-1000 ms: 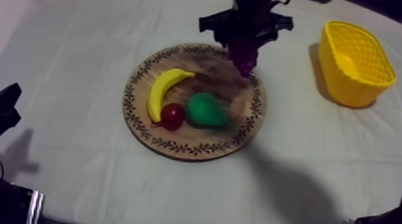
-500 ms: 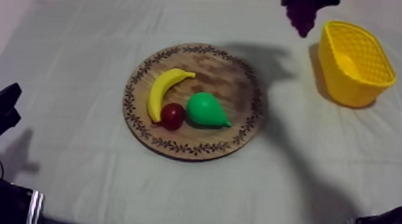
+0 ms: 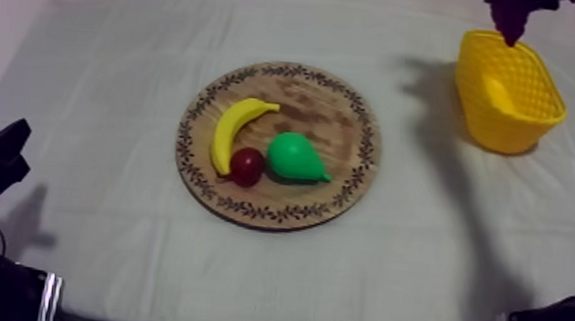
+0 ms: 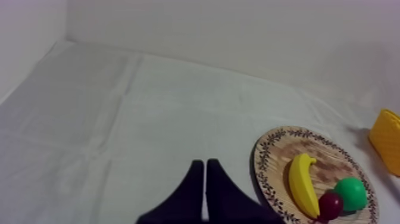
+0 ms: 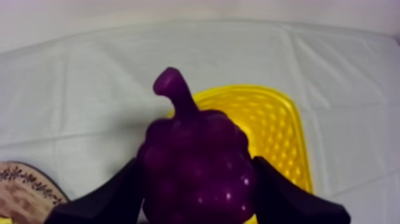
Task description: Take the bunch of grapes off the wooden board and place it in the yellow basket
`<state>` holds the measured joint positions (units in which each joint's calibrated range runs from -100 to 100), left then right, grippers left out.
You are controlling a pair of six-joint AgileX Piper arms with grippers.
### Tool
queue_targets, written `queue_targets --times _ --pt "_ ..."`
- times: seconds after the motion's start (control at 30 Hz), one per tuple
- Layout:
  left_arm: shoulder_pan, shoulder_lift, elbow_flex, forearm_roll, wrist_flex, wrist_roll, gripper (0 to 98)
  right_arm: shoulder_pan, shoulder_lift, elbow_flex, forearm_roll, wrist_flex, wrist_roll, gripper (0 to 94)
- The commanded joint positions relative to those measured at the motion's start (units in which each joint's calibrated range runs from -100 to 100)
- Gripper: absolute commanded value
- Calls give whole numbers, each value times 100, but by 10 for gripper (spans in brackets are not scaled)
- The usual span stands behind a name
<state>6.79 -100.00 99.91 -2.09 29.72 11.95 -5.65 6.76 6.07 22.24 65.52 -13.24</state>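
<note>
right gripper (image 5: 196, 192): I clamp the bunch of grapes (image 3: 510, 17), now moved to upper right, above the yellow basket (image 3: 537, 125).
left gripper (image 4: 205, 179): my fingers together, unmoved.

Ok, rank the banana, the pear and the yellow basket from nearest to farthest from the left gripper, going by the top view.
From the left gripper, low at the left side:
1. The banana, on the left part of the wooden board.
2. The pear, on the board, right of the banana.
3. The yellow basket, far right, beyond the board.
</note>
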Motion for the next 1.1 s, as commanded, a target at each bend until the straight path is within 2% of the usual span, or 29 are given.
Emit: queue_targets --times 0.0,0.23,0.37,0.5,0.67,0.9,1.07 --pt "-2 0 -2 1 -6 -1 1 247 -52 161 -47 -295 47 324" --pt "-2 0 -2 1 -6 -1 1 618 -189 851 -122 -1246 109 323" --pt "-2 0 -2 1 -6 0 1 688 -170 1330 -35 -1765 0 322" --pt "-2 0 -2 1 -6 1 1 711 -52 1746 173 -2188 -224 347" --pt "-2 0 -2 1 -6 2 1 750 172 1997 361 -2543 -417 479" --pt "-2 0 -2 1 -6 -1 1 857 375 1985 194 -2851 -316 659" --pt "-2 0 -2 1 -6 -1 1 871 437 1906 66 -2922 -205 706"
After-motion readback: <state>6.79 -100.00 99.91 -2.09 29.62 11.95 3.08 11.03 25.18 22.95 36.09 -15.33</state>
